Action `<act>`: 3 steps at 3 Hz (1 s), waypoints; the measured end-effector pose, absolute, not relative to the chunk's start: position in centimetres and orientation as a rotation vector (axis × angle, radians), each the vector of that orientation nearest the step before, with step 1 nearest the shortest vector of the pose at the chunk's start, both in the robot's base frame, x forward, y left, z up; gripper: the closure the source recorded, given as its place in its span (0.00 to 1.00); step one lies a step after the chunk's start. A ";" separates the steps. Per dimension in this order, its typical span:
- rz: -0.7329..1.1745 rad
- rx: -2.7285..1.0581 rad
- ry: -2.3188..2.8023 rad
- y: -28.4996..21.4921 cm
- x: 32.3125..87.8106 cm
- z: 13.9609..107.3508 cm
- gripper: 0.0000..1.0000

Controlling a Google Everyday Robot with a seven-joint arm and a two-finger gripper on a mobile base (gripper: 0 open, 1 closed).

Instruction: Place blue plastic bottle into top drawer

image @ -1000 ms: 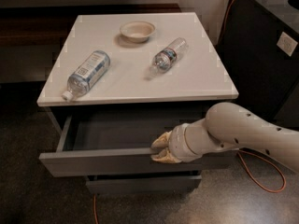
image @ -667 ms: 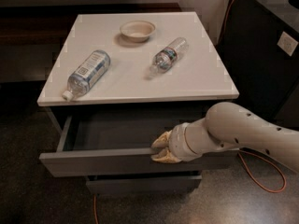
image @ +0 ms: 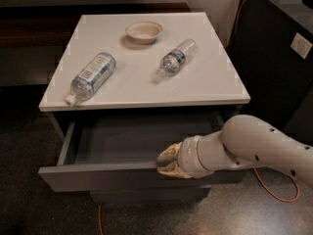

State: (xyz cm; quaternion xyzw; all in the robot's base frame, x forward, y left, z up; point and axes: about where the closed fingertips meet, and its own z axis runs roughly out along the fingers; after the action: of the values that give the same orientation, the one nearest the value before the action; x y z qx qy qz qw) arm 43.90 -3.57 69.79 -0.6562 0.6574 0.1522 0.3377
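Jaws of the gripper (image: 167,163) pinch the open drawer's (image: 98,177) front lip. Blue bottle (image: 92,77) lies sideways on the desk's (image: 210,87) left, cap toward the front. Best next: let go, rise clear, then grasp the bottle across its middle.

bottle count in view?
2. The blue bottle lies front-left on the tabletop; smaller bottle lies right of centre. None seen in the open top drawer, though the gripper at its front rim hides part.
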 end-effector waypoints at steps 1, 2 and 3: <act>0.425 -1.678 1.682 -3.2 42.2 71.0 1.00; 0.453 -1.620 1.632 -3.2 40.7 73.2 1.00; 0.443 -1.584 1.608 -3.6 40.8 74.7 1.00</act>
State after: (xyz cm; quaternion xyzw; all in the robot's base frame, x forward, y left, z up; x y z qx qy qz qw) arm 40.79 -3.64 74.66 -0.6285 0.6383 0.1757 0.4083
